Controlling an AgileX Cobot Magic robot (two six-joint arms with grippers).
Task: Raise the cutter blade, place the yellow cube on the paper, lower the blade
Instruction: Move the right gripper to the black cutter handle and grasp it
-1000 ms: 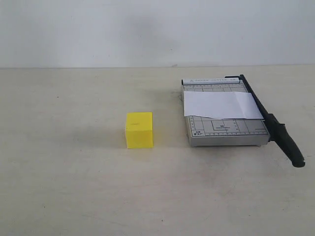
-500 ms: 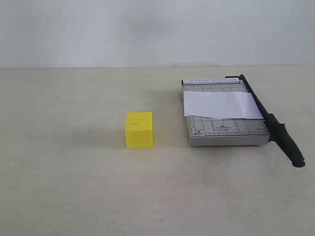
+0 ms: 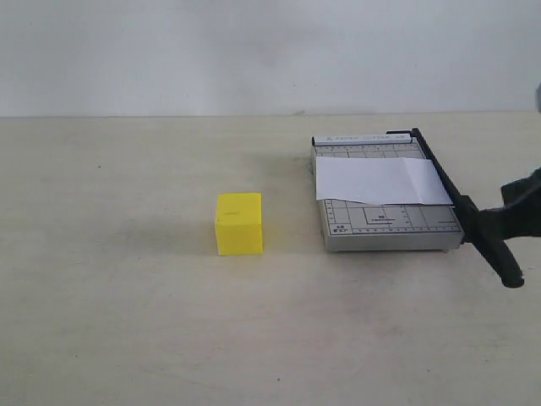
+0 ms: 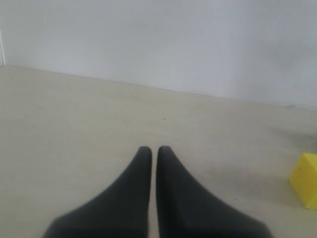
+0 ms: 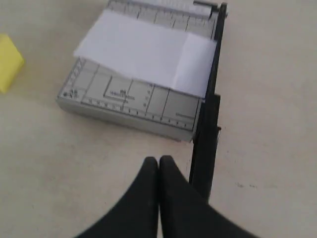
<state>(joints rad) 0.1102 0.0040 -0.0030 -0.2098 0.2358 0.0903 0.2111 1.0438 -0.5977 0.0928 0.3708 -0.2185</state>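
On the table's (image 3: pixel 127 321) right side I see one cutter blade (image 3: pixel 456 199) lying flat along the grey base (image 3: pixel 389 227), hinge far, handle toward the camera. One paper (image 3: pixel 380 180) lies across the base, and one yellow cube (image 3: pixel 239 223) stands apart on the left. My right gripper (image 5: pixel 158 159), jaws together, is beside the handle and cut off in the exterior view. My left gripper (image 4: pixel 151 148) has its jaws together too.

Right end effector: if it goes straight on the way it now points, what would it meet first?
The right end effector, shut, would probably meet the near edge of the grey cutter base first. The cutter blade lies beside that line. Height is unclear, so it may pass above.
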